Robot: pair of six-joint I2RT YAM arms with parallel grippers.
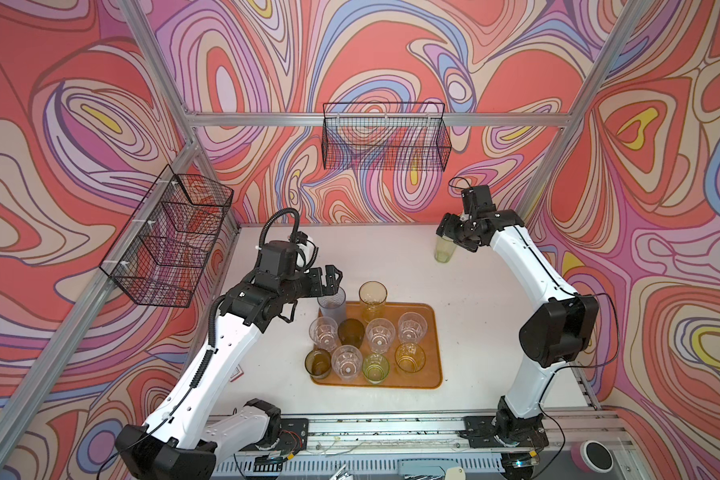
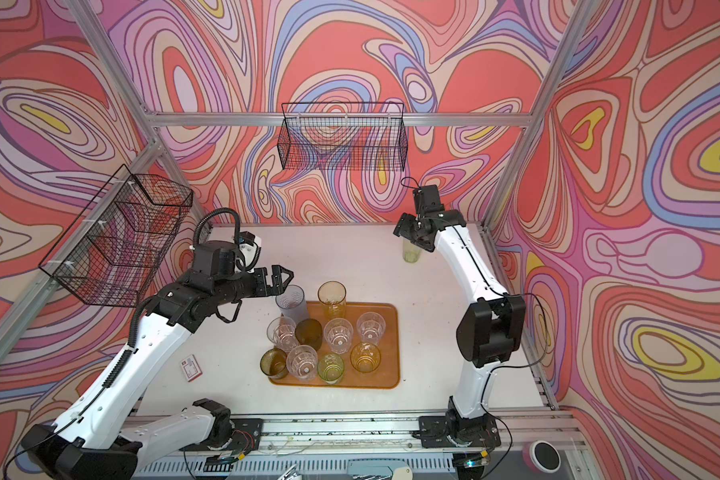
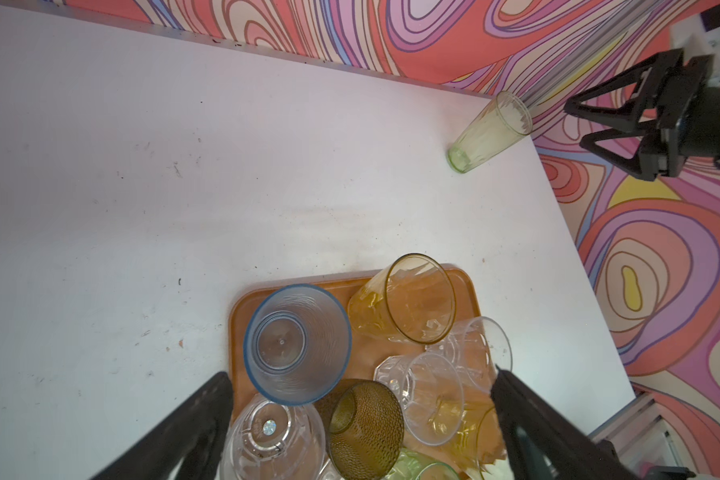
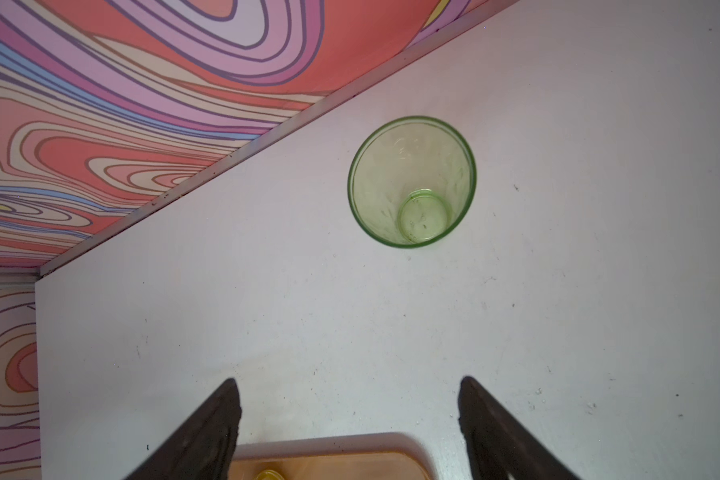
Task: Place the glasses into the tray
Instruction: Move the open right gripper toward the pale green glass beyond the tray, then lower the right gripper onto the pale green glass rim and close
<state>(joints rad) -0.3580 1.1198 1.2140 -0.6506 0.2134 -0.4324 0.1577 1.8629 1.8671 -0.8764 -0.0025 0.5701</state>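
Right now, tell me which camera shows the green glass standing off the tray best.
The right wrist view: it looks straight down into the green glass, rim and base whole, nothing in front. The left wrist view shows it small, from the side. In both top views it is small, its top partly behind the right claw.

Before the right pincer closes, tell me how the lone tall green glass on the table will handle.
The tall green glass tapers to a narrow base under a wider rim, so a high push would probably tip it. Its see-through wall looks rigid and perhaps slippery. It stands empty, so likely light.
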